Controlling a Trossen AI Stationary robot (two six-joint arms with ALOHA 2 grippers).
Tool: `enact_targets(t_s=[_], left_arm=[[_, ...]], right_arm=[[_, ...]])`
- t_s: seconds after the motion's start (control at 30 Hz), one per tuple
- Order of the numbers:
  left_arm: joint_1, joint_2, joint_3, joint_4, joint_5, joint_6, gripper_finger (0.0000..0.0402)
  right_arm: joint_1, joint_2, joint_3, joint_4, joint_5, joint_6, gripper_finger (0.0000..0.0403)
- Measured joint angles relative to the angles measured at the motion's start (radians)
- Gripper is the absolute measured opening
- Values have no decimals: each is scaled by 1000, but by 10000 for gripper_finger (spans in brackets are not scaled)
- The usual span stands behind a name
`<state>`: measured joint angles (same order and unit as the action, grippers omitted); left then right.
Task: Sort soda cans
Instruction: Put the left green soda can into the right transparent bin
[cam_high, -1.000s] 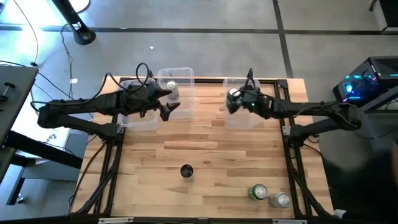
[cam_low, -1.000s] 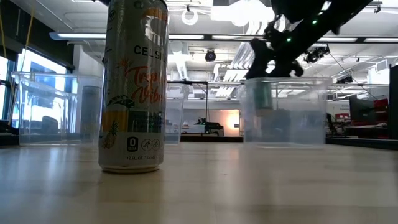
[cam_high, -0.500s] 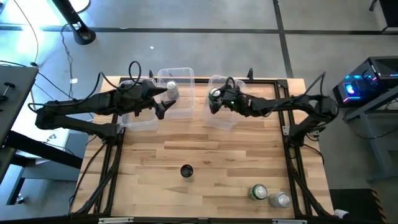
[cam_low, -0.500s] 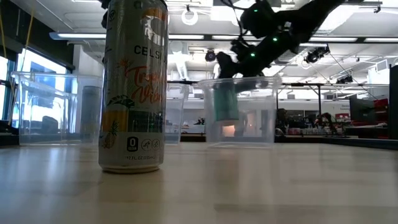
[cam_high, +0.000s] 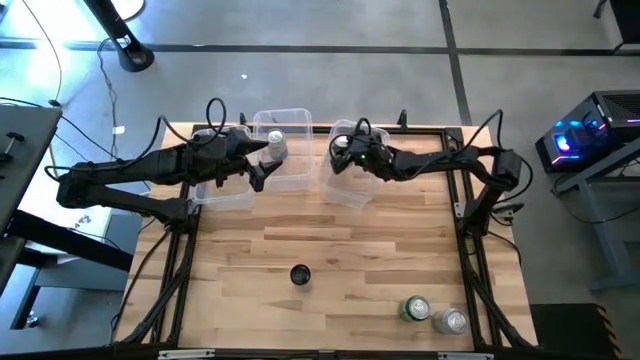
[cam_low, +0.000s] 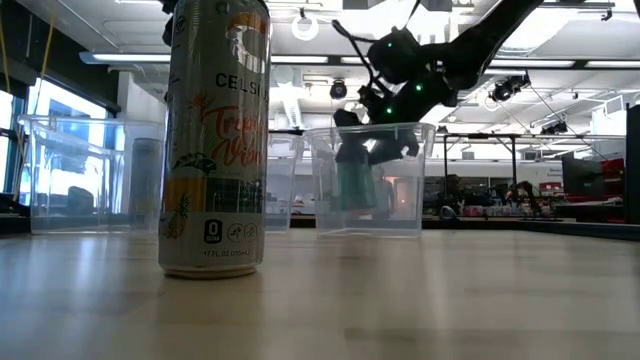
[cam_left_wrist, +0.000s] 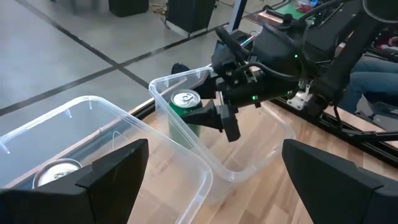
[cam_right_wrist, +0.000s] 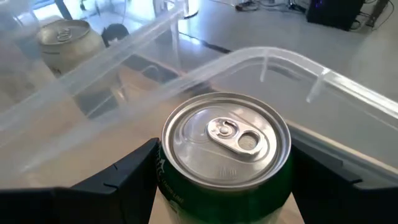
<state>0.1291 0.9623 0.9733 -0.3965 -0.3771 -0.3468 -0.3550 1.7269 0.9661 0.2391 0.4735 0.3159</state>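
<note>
My right gripper (cam_high: 343, 152) is shut on a green can (cam_right_wrist: 227, 140) inside a clear bin (cam_high: 352, 188) near the table's far edge. In the low view that can (cam_low: 355, 180) stands upright behind the bin's wall. My left gripper (cam_high: 262, 165) hovers open at the near side of the middle bin (cam_high: 296, 118), which holds a silver can (cam_high: 275, 140). In the left wrist view its fingers are spread wide, facing the green can (cam_left_wrist: 185, 99). On the near table stand a black can (cam_high: 299, 275), a green can (cam_high: 415, 308) and a silver can (cam_high: 452, 320). My right gripper pinches the green can's side wall just under its rim (cam_right_wrist: 163, 177), one finger (cam_right_wrist: 118, 177) on each side. The fingers reach in from the table's right, slanting down over the bin's rim. The can is upright at the bin's far left corner; whether its base rests on the floor, I cannot tell.
A third clear bin (cam_high: 226, 196) sits at the far left, partly under my left arm. A tall can (cam_low: 215, 140) stands close to the low camera. The wooden table's middle (cam_high: 330, 240) is bare between the bins and the near cans.
My right gripper has moved toward the table's left with the green can in its hold. The clear bin around the can has slid left along the table with it and now lies close to the middle bin.
</note>
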Motion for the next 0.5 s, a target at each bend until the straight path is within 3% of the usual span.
enact_targets(t_s=[0.1, 0.3, 0.5], left_arm=[[0, 0, 0, -1, 0, -1, 362], [0, 0, 0, -2, -1, 8, 362], [0, 0, 0, -3, -2, 8, 362]], right_arm=[[-6, 3, -1, -23, 1, -3, 284], [-5, 3, 0, -58, 4, -3, 349], [-5, 1, 0, -80, -11, -1, 360]])
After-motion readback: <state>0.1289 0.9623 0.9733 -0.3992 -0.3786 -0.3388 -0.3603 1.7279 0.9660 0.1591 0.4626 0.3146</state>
